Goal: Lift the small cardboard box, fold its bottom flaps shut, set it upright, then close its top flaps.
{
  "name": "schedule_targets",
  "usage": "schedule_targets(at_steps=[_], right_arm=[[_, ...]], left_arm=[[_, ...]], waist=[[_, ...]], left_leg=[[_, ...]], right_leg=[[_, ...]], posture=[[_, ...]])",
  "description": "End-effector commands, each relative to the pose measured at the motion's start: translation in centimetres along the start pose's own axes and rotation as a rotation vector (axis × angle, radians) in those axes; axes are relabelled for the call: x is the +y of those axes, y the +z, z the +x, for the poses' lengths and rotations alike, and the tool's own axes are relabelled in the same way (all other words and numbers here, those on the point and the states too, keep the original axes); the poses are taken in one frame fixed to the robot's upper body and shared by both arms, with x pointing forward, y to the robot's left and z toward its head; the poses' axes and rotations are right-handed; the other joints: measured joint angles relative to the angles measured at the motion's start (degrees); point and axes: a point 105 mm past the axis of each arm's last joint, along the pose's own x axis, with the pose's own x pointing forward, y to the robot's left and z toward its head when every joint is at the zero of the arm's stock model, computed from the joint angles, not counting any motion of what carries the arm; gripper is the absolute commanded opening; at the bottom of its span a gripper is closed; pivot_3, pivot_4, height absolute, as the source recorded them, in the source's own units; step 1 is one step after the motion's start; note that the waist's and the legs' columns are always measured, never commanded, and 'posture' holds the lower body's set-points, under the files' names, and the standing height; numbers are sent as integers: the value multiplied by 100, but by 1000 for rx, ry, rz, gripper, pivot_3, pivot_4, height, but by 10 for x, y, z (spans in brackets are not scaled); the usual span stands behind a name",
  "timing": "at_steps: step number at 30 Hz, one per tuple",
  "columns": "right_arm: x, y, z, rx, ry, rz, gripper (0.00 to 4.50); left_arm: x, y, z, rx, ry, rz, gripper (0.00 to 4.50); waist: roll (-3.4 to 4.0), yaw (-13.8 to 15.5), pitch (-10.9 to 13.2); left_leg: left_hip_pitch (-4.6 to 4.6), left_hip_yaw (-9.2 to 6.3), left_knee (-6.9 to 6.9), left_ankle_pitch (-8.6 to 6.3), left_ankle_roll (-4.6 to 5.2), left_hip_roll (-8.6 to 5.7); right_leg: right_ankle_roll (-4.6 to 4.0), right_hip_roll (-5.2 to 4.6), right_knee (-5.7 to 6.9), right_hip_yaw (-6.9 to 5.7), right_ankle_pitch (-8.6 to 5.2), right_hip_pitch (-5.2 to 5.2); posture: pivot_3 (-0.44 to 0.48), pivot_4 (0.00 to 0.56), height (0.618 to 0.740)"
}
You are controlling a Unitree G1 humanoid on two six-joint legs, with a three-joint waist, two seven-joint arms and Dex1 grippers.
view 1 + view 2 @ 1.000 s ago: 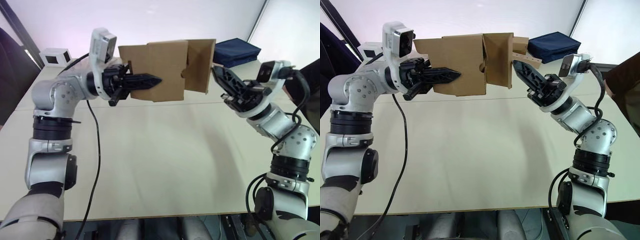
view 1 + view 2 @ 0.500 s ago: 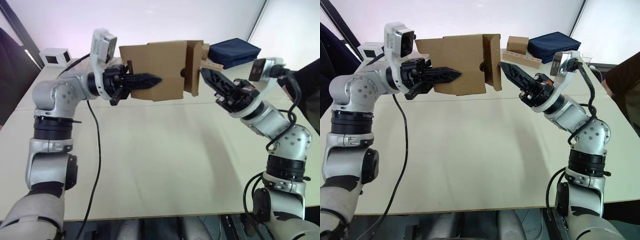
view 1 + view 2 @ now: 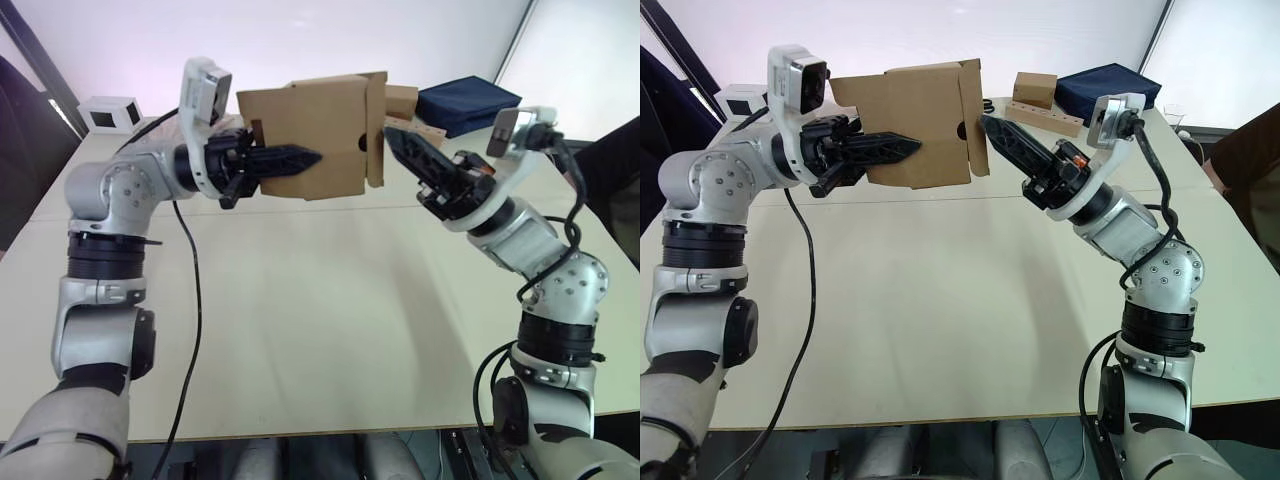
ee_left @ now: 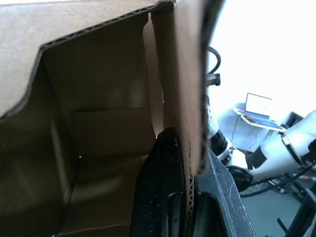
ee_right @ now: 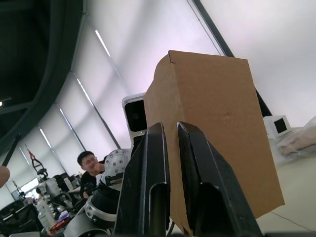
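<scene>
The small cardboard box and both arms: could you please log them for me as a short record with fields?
Box: small cardboard box, held in the air above the table
Left tool: shut on one box wall, one finger inside, one outside
Right tool: fingers close together, tips at the box's end flap
Flap: swung nearly shut
Behind: smaller carton, navy bag

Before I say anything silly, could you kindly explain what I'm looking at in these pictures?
It is a humanoid robot with two arms, each ending in a two-fingered black gripper. The two wide pictures come from cameras in its head, looking down over a pale table. The two close pictures come from cameras on its wrists. The left gripper pinches one wall of the small cardboard box, holding it in the air. The right gripper, fingers nearly together, presses against a side flap. At the table's far end lie a dark blue bag, another brown carton and a white box.
</scene>
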Motion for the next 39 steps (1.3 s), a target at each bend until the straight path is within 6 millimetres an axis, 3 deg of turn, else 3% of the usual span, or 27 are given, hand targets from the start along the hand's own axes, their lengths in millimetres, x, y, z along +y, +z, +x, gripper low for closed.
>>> schedule_targets(at_steps=[1, 11, 31, 35, 39], right_arm=[[9, 5, 8, -20, 10, -46, 430], [-5, 4, -4, -31, -52, -48, 430], [10, 4, 10, -91, -2, -37, 430], [14, -2, 0, -50, 15, -13, 430], [11, -3, -24, 21, -13, -17, 430]], left_arm=[[-9, 14, 3, -30, -42, 63, 0], [-10, 17, 2, -42, -40, 72, 0], [-4, 11, 6, -51, -17, 65, 0], [-4, 13, 5, -53, -17, 68, 0], [-6, 16, 1, -50, -21, 68, 0]], waist=[[0, 1, 0], [0, -3, 0], [0, -3, 0], [0, 1, 0], [0, 6, 0]], left_leg=[[0, 0, 0, 0, 0, 0], [0, 1, 0, 0, 0, 0], [0, 1, 0, 0, 0, 0], [0, 0, 0, 0, 0, 0], [0, 1, 0, 0, 0, -2]], right_leg=[[0, 0, 0, 0, 0, 0], [0, 1, 1, 0, 0, 0], [0, 0, 2, 1, 0, -2], [0, 0, 2, 1, 0, -1], [0, -2, 0, 0, 0, 3]], posture=[[0, 150, 740], [0, 150, 740], [0, 150, 740], [0, 150, 740], [0, 150, 740]])
